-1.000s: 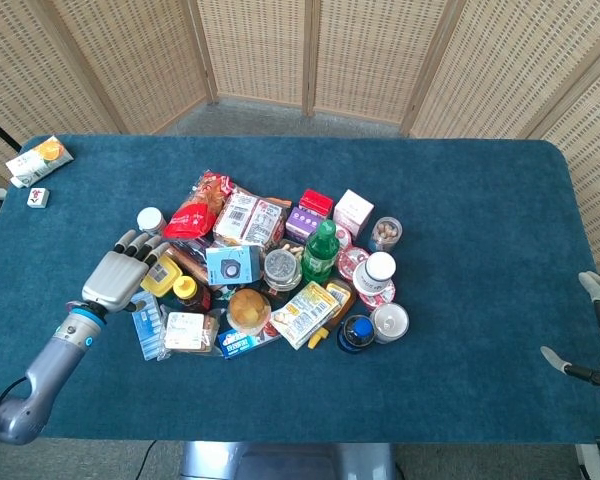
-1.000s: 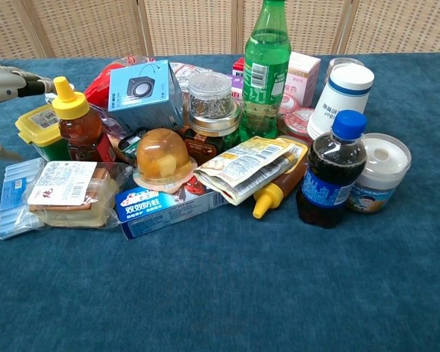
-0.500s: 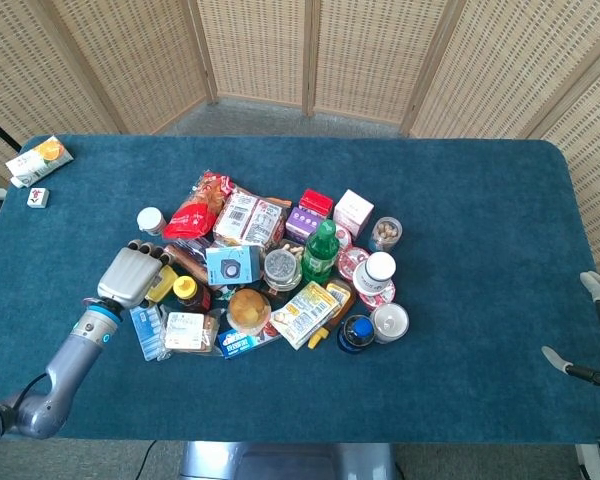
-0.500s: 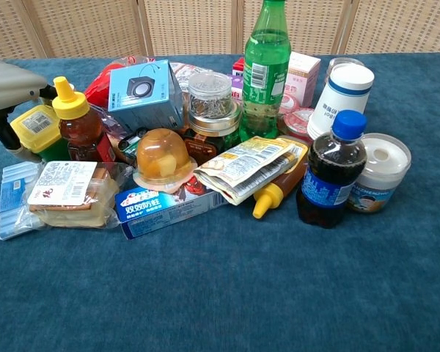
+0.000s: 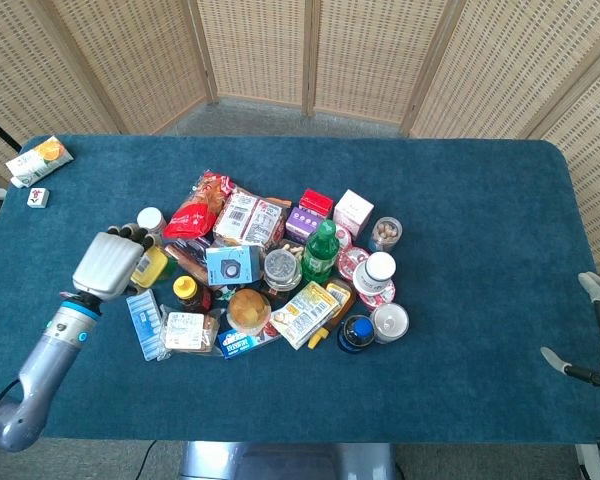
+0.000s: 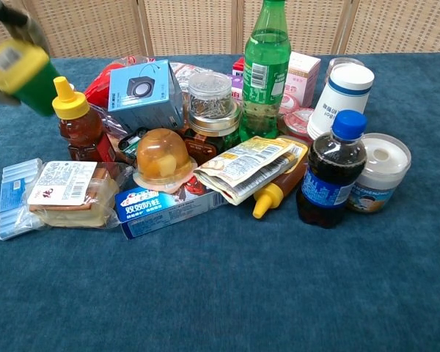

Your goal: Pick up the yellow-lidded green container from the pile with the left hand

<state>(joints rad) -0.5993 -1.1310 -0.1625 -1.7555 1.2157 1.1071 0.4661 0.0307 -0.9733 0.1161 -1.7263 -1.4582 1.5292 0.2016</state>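
1. One left hand (image 5: 107, 263) wraps the yellow-lidded green plastic container (image 6: 22, 73), fingers curled over its far side; held tilted, clear of the blue cloth table (image 5: 460, 240), at the pile's left edge.
2. Container hangs just left of the amber honey bottle with yellow cap (image 6: 75, 121), likely raised to clear it.
3. Right hand (image 5: 595, 330) idle at the table's right edge, holding nothing, fingers apart.
4. Lift looks nearly done.
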